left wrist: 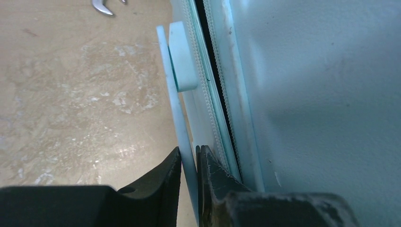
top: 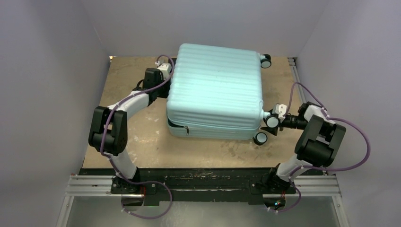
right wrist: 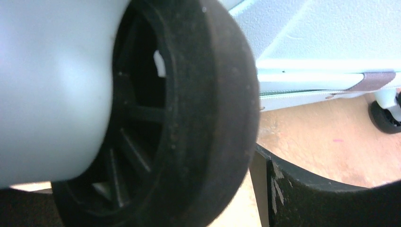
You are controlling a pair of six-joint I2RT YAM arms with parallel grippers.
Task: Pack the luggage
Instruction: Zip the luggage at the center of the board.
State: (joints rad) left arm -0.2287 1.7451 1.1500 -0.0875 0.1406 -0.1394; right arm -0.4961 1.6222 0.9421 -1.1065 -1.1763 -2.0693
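The luggage (top: 215, 87), a pale mint ribbed hard-shell case, lies flat on the table with its lid down. Between the zipper rows a dark seam (left wrist: 213, 61) shows. My left gripper (top: 166, 85) is at its left side. In the left wrist view it (left wrist: 190, 158) is shut on the thin pale-blue side handle (left wrist: 172, 90). My right gripper (top: 273, 121) is at the near right corner, closing on a black luggage wheel (right wrist: 198, 118). The wheel is in the gap, with space left beside the one visible finger (right wrist: 293, 189); the other finger is hidden behind it.
Two more wheels (top: 266, 60) (top: 260, 138) stick out on the luggage's right side. A silver wrench-like object (left wrist: 104, 5) lies on the tan tabletop (top: 137, 132). Grey walls enclose the table on three sides, and a metal rail (top: 203, 184) runs along the near edge.
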